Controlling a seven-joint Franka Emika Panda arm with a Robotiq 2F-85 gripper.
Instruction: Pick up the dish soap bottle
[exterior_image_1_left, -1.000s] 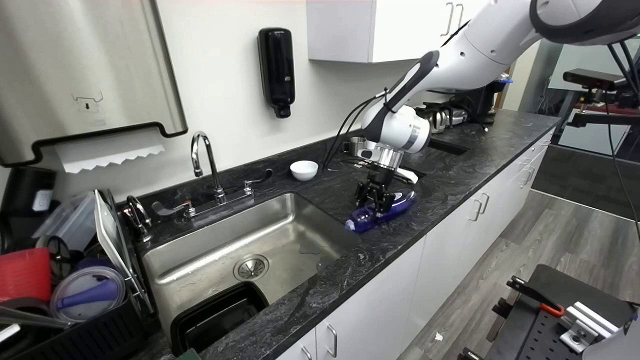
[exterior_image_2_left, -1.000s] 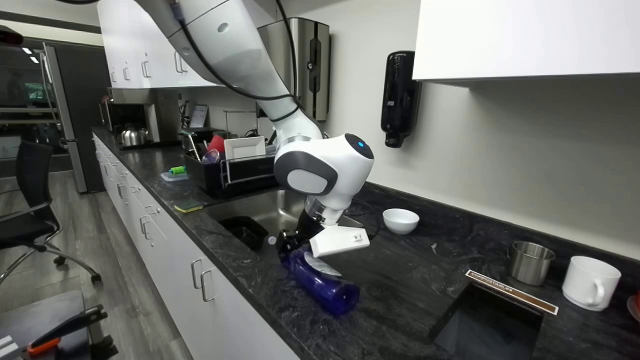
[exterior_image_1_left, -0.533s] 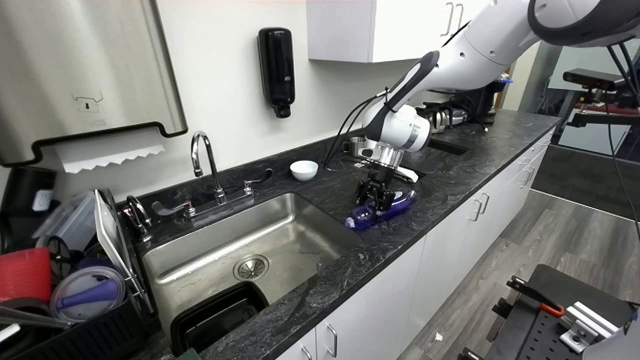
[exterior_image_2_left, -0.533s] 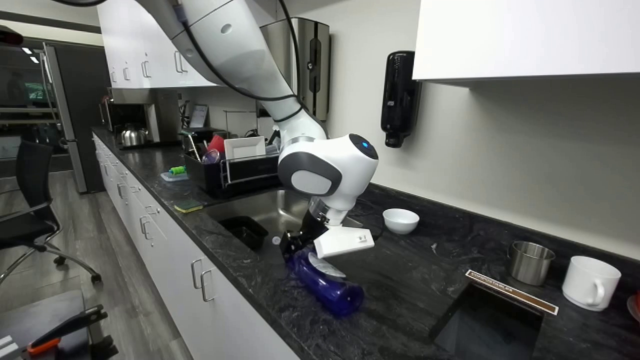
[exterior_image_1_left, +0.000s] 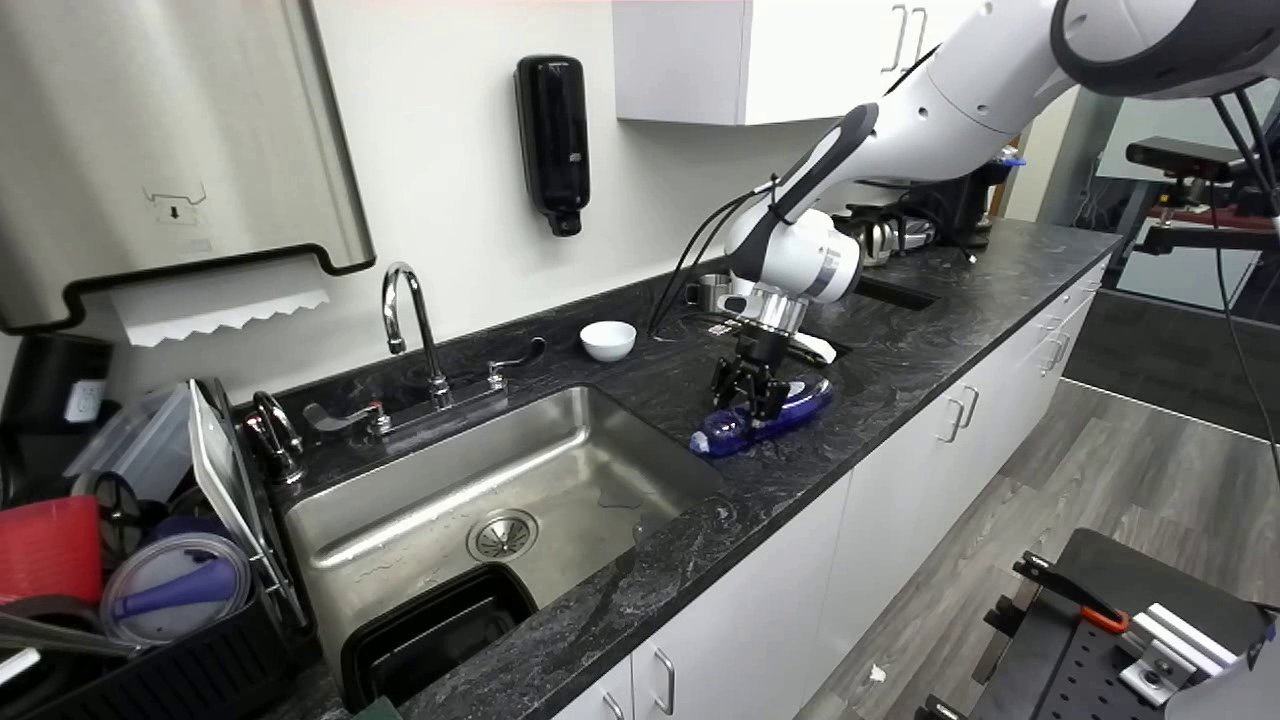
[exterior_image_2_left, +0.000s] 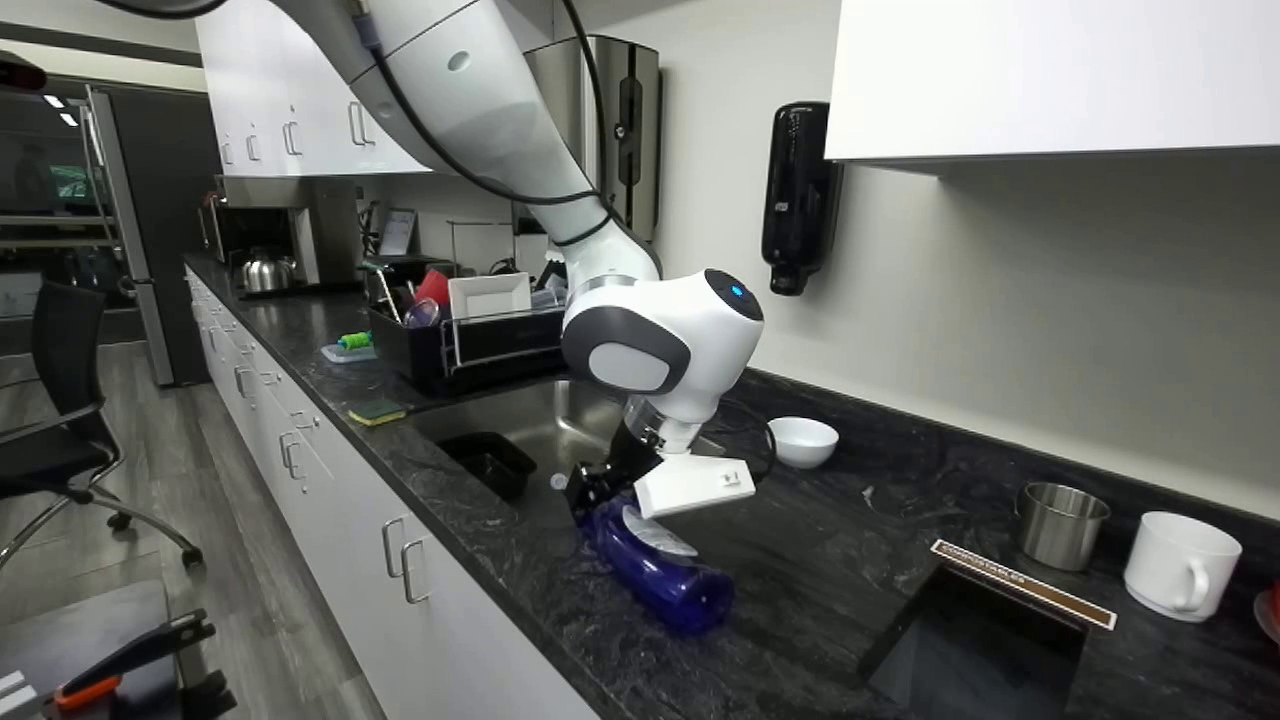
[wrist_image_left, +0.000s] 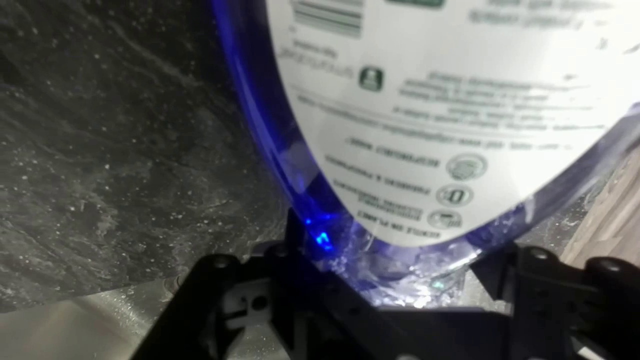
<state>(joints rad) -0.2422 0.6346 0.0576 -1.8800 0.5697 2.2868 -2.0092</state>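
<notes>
The dish soap bottle, translucent blue with a white label and a paler top, lies on its side along the dark counter beside the sink in both exterior views (exterior_image_1_left: 790, 414) (exterior_image_2_left: 655, 575). Its top points to the sink. My gripper (exterior_image_1_left: 745, 408) points down over its narrow end, also in an exterior view (exterior_image_2_left: 590, 490). In the wrist view the bottle (wrist_image_left: 440, 125) fills the upper middle, and the gripper's fingers (wrist_image_left: 395, 255) touch both sides near the neck. The gripper looks shut on it. The neck is partly hidden. I cannot tell whether the bottle is slightly raised.
The steel sink (exterior_image_1_left: 590, 480) holds a black tub (exterior_image_1_left: 440, 635). A white bowl (exterior_image_1_left: 608, 342) stands by the wall. A steel cup (exterior_image_2_left: 1062, 525), a white mug (exterior_image_2_left: 1185, 565) and a compost opening (exterior_image_2_left: 985, 640) are farther along. The faucet (exterior_image_1_left: 425, 325) stands behind the sink.
My gripper and the bottle have shifted together slightly to the right in an exterior view. The bottle's top end sits marginally higher in an exterior view. The fingers stay around the narrow end.
</notes>
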